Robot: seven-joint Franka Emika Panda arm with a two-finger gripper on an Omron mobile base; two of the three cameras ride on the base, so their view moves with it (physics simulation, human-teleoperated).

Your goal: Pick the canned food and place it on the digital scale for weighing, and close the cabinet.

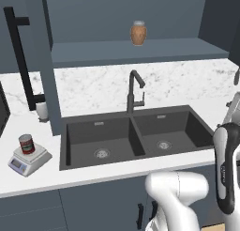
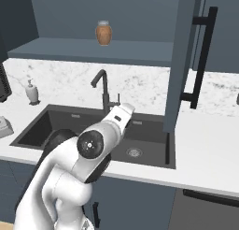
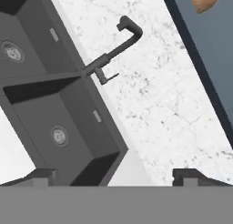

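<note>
My gripper hung with its jaws spread wide and nothing between them, above the right basin of the sink, looking across the faucet at the marble backsplash. The can stood upright on the scale, on the counter just left of the sink and near the counter's front edge. The cabinet was open: its left door swung out toward me, its lower edge hanging over the sink's left rim, and its right door stood out the same way over the right rim. Between the two doors the room over the basins lay free. A tan jar sat alone on the cabinet shelf, well back from the shelf's front edge. A soap bottle stood against the backsplash, left of the sink.
</note>
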